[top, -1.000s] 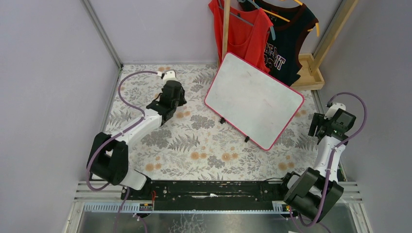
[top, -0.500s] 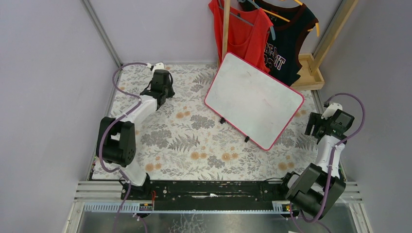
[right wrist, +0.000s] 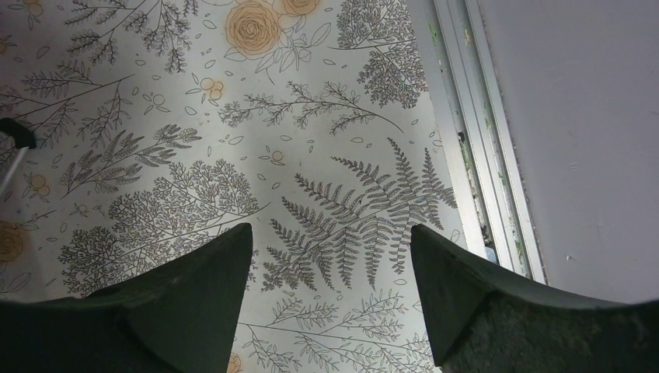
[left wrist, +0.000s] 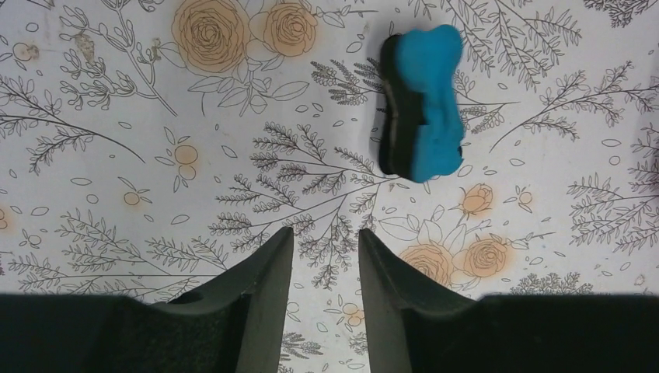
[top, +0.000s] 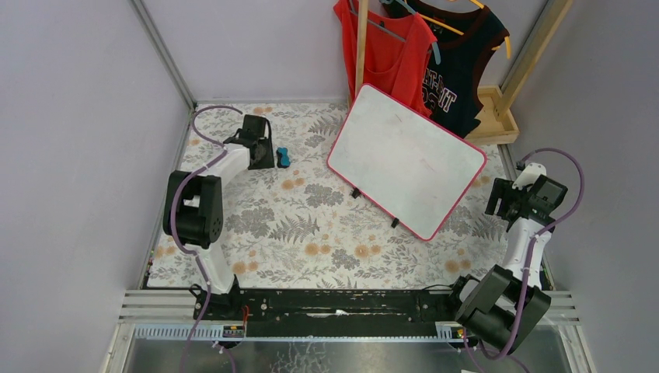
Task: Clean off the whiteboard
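The whiteboard (top: 404,159), white with a pink-red frame and small black feet, lies tilted at the back right of the floral tablecloth, with faint marks on it. A small blue bone-shaped eraser (top: 284,158) lies on the cloth at the back left; in the left wrist view the eraser (left wrist: 423,105) is ahead of the fingertips and to their right. My left gripper (top: 266,158) (left wrist: 325,233) is open and empty just left of the eraser. My right gripper (top: 500,206) (right wrist: 330,229) is wide open and empty above the cloth, right of the whiteboard.
Red and black tank tops (top: 388,54) hang on a wooden rack (top: 497,116) behind the whiteboard. Grey walls close the cell on the left, back and right. A metal rail (right wrist: 474,155) runs along the table's right edge beside my right gripper.
My left arm has swung down and to the left. The blue eraser now lies in the open on the cloth beside the gripper. My right gripper has shifted slightly left.
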